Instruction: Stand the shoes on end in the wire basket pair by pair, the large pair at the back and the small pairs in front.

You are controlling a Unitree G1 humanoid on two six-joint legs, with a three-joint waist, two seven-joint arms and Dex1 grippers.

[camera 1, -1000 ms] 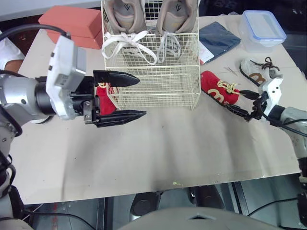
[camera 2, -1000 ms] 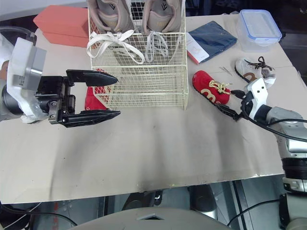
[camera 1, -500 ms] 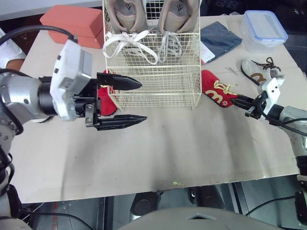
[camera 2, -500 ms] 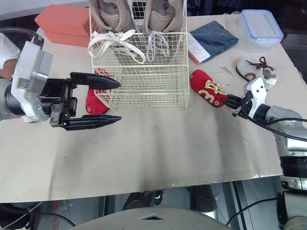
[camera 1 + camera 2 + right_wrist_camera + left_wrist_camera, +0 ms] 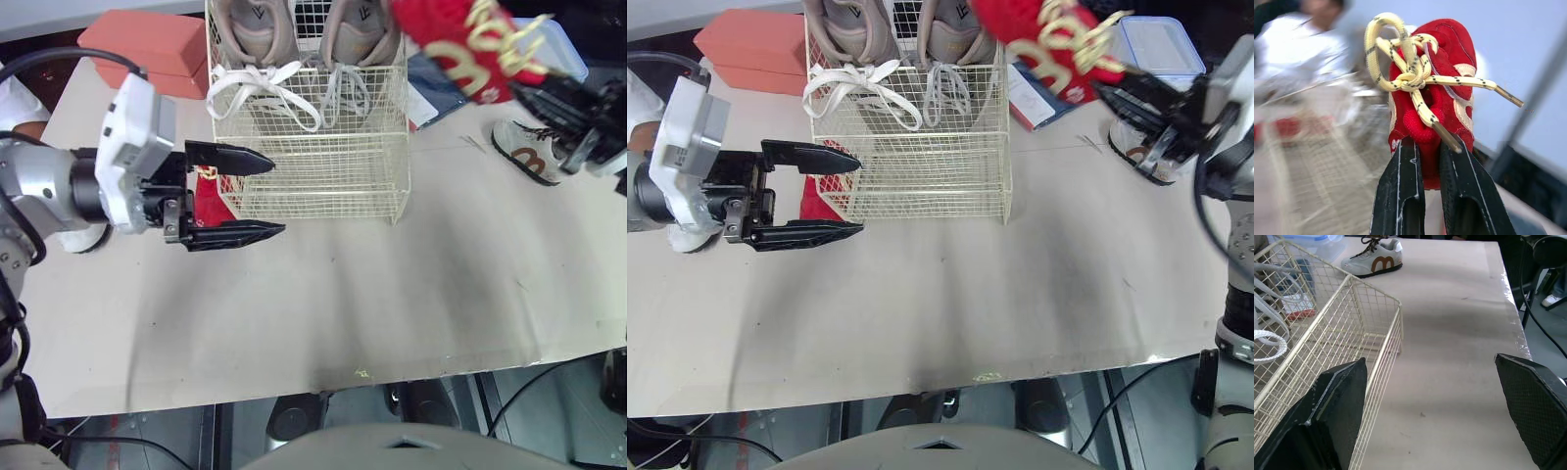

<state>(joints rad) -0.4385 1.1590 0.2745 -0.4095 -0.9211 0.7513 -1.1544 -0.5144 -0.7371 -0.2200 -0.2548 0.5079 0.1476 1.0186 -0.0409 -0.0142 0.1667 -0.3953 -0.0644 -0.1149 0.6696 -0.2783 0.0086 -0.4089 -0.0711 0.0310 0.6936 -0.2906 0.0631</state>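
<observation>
We see the right gripper [image 5: 1426, 152] clamped on the heel end of a small red shoe [image 5: 460, 44], its two fingers pressed tight to either side of it, and this is the great change: half a second ago that shoe lay on the table [image 5: 392, 294] just right of the wire basket [image 5: 333, 186], and now it hangs high in the air, toe and yellow laces leading, to the right of the basket. The left gripper [image 5: 276, 196] has hardly shifted; it stays spread wide at the basket's left front corner, holding nothing, with the second red shoe [image 5: 208, 201] lying just behind it against the basket's left side. The large pair [image 5: 253, 27] stands on end at the back of the basket as before. A small white shoe [image 5: 524, 152] lies on the table to the right, well apart from the basket
</observation>
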